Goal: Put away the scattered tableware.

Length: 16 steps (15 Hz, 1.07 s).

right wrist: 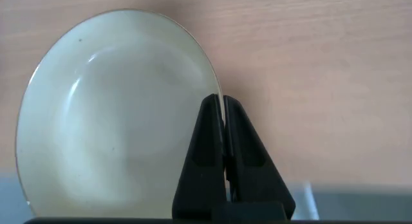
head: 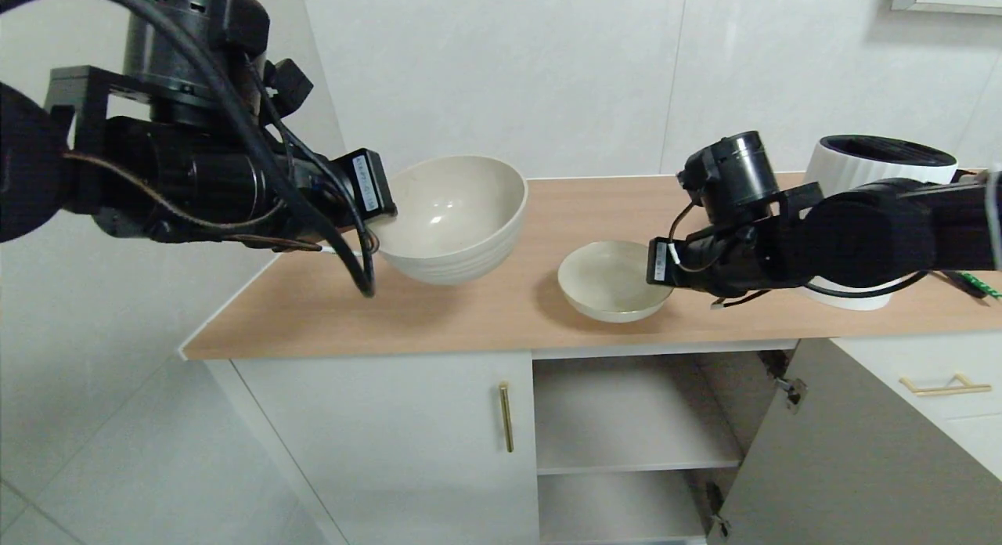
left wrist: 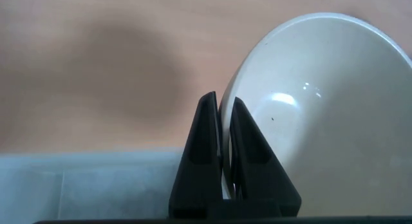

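Observation:
A large cream bowl hangs tilted above the left part of the wooden countertop; my left gripper is shut on its rim. From the left wrist, the two black fingers pinch the large bowl's edge. A smaller, shallow cream bowl is at the counter's front middle, and my right gripper is shut on its right rim. The right wrist view has the fingers clamped over the small bowl's edge. Whether the small bowl rests on the counter or is just lifted, I cannot tell.
A white ribbed container with a dark top stands at the counter's back right, behind my right arm. Below the counter, the cabinet door stands open, showing white shelves. A closed door with a brass handle is to the left.

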Motion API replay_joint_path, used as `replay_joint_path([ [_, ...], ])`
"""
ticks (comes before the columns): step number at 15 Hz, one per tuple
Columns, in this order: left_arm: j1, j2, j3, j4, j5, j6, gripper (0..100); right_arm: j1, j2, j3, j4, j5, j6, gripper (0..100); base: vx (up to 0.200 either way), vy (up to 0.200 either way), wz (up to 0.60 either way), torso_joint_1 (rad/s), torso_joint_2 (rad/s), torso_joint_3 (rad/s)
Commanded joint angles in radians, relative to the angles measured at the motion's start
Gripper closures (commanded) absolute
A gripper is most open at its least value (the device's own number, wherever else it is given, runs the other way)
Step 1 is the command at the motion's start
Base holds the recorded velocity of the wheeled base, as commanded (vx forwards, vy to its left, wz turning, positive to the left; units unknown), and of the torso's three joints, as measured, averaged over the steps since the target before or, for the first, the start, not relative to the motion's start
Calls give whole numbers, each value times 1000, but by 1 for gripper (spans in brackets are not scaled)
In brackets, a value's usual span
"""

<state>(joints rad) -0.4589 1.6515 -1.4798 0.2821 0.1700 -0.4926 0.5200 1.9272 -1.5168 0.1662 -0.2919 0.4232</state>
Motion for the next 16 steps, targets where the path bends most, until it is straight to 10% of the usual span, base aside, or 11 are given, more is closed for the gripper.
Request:
replay_joint_path([
  [1,-21,-90,79,-4,0,0,100,23,-195,110,-1,54,2,100,0,0,0,0,0,0],
  [8,-52,-177,328,-24,2,-31,100,129,-320,333,-4,43,37,100,-57,0,0,3,1,0],
  [16,-58,-114,369,-47,0,-32,100,137,-237,411,-17,20,52,100,-50,0,0,1,0,-1],
])
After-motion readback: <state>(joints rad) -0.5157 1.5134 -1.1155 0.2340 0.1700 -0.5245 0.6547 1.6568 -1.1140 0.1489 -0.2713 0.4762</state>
